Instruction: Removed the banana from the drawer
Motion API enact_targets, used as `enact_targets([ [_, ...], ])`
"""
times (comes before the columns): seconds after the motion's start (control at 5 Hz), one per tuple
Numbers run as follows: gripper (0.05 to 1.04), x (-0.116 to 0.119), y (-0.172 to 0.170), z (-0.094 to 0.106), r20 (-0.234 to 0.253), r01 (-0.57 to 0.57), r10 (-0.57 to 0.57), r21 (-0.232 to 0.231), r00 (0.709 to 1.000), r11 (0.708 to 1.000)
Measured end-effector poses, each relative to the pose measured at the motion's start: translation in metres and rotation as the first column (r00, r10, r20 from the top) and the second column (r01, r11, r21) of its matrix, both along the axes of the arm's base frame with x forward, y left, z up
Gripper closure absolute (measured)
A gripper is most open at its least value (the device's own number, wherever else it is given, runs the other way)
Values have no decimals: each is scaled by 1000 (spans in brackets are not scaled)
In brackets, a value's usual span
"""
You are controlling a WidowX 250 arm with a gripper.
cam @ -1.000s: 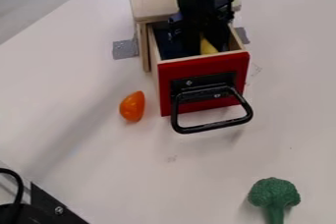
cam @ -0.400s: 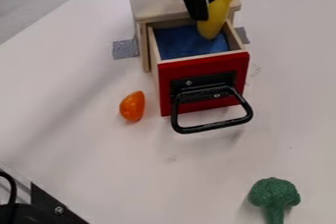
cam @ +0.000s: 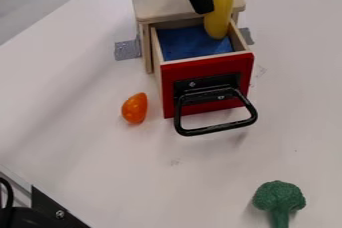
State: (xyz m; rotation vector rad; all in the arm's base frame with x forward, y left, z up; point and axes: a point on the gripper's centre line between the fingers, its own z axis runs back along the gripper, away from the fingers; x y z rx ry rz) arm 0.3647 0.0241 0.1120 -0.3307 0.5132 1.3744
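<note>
Yellow banana [cam: 219, 16] upright, we see our gripper [cam: 210, 7] closed on it; below the gripper sit the open drawer [cam: 234, 67], orange toy [cam: 135, 108] and, farther, broccoli [cam: 278, 196].

Table [cam: 113, 177]: brightly lit, a broad soft shadow slanting across its left side; light probably from overhead, the source hard to place
Drawer handle [cam: 215, 130]: small glints, faint shadow below
Orange piece [cam: 134, 108]: glossy highlights
Broccoli [cam: 278, 196]: soft shading
</note>
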Motion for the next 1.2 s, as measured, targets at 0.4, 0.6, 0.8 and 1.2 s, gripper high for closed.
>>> enact_targets([
  [0.4,612,-10,-1,9,-75,-32,26,-79,997,996],
  [0.6,612,-20,-9,9,-85,-1,-6,-88,996,996],
  [0.8,612,-34,-16,21,-60,32,-39,-102,997,994],
  [1.2,612,-50,-26,57,21,81,-79,-142,997,987],
])
